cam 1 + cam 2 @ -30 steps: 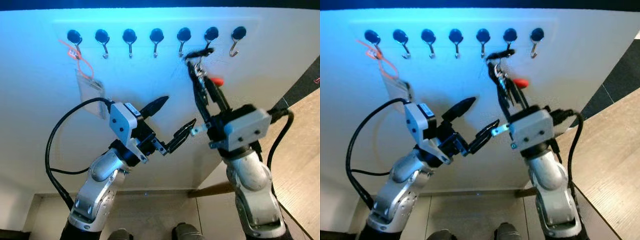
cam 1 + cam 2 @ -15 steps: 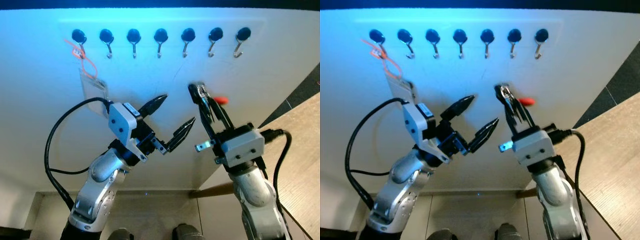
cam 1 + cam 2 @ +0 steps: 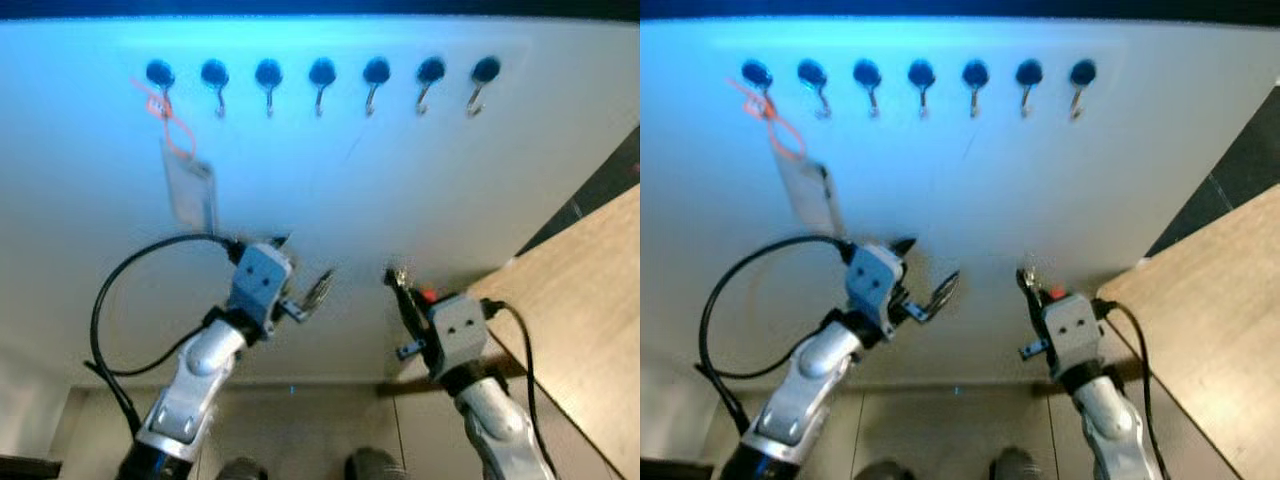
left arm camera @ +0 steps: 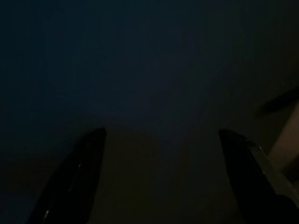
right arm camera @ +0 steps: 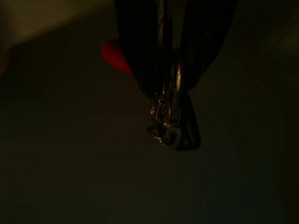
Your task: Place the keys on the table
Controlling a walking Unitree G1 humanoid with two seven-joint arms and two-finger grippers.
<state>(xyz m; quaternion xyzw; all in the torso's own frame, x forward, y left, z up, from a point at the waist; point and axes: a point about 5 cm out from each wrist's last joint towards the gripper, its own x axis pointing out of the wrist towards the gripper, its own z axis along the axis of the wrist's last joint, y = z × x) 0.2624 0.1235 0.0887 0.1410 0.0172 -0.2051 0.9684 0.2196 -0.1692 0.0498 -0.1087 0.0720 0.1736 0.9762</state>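
Now the white wall (image 3: 330,200) with its row of hooks (image 3: 320,85) stands ahead; the wooden worktop (image 3: 580,300) lies at three o'clock. My left jaws (image 3: 300,290) hang released, idle. My right jaws (image 3: 400,285) are clenched on the keys (image 5: 170,126), pinched at the tips; a fast swing could shake them loose.

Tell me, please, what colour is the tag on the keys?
Red; the keys show their tag best in the right wrist view.
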